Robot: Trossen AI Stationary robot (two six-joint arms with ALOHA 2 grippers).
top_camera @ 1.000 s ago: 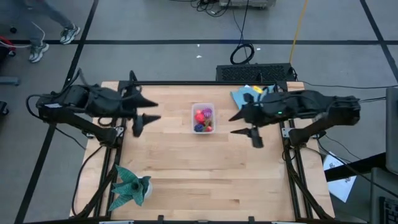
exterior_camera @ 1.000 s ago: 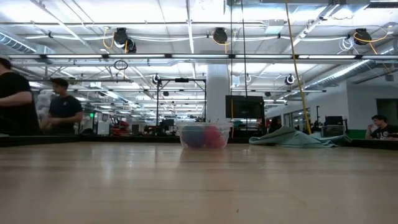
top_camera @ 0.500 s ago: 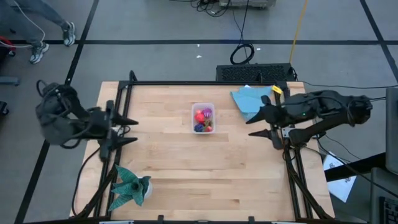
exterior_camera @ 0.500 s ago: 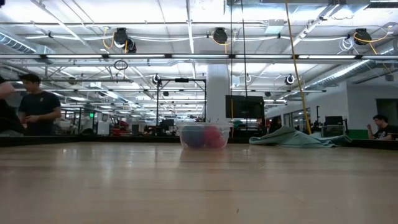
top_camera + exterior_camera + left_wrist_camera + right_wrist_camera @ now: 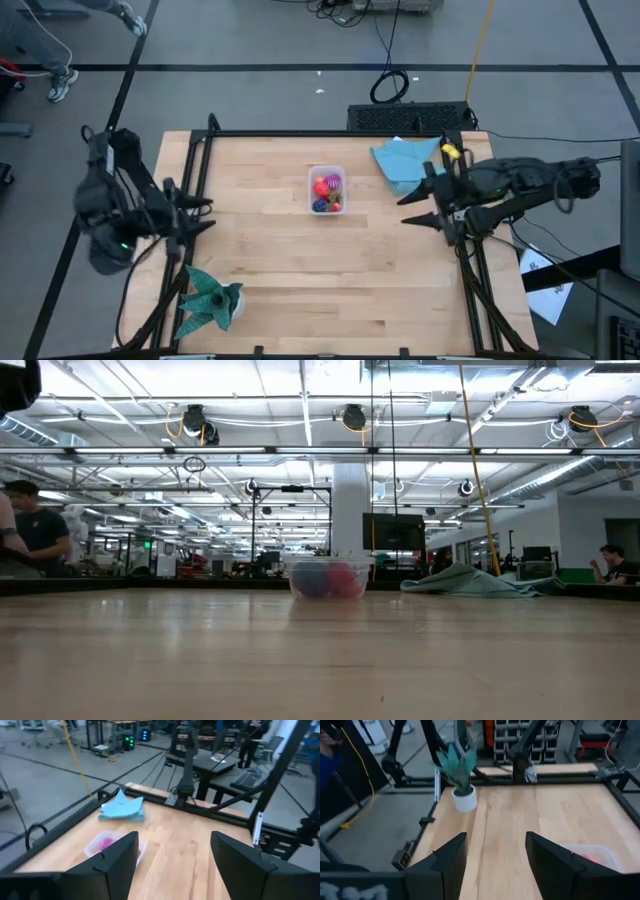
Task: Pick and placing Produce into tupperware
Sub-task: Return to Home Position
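The clear tupperware (image 5: 326, 190) stands at the middle of the table's far half, with the red, pink and purple produce (image 5: 323, 187) lying inside it. The low view shows the tupperware (image 5: 328, 576) resting on its base with the fruits inside. My left gripper (image 5: 207, 215) hovers open at the table's left edge, pointing toward the tupperware (image 5: 112, 845). My right gripper (image 5: 403, 210) hovers open near the right edge, with the tupperware (image 5: 587, 855) ahead of it. Both hold nothing.
A light blue cloth (image 5: 403, 158) lies crumpled at the far right, near my right arm. A teal-green leafy thing on a white base (image 5: 208, 300) stands at the near left corner. A black frame (image 5: 300, 133) borders the table. People are in the room beyond.
Both grippers have drawn away from the tupperware, staying open with nothing in them. My left gripper has gone to the table's left edge while its arm swung out past that edge. My right gripper has pulled back a shorter way toward the right edge. The tupperware has stayed put.
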